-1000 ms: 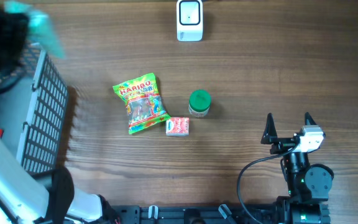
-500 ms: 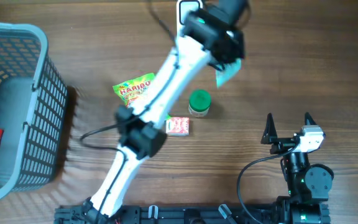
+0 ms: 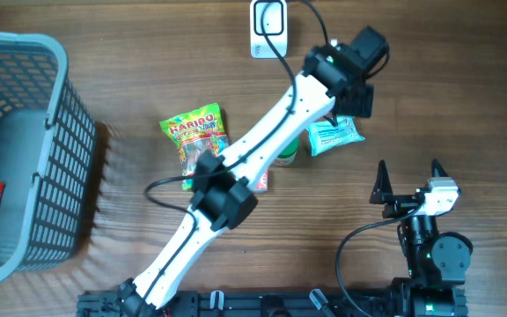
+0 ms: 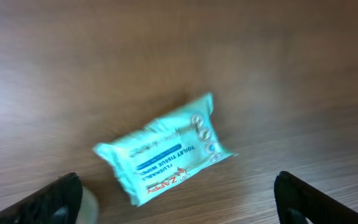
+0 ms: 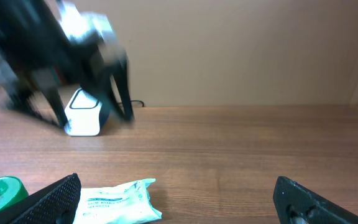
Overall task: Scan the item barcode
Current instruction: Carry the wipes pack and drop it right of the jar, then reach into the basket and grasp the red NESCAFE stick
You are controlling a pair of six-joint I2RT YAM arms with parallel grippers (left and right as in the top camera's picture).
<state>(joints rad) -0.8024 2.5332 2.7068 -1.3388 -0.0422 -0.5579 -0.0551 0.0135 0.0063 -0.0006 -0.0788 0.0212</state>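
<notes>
Dropped since half a second back, the teal wipes pack (image 3: pixel 333 135) now lies flat on the table (image 3: pixel 465 88), short of the scanner (image 3: pixel 268 28). Its long axis slants across the gap directly under the left gripper (image 4: pixel 176 198), whose fingers stand spread wide, clear of it. That arm is nearer than the right gripper (image 3: pixel 408 169), likewise spread and empty.

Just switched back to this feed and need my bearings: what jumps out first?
The left arm stretches diagonally across the table, its claw open above a teal wipes pack lying flat right of centre. The white scanner stands at the far edge, and a grey basket fills the left side.
</notes>
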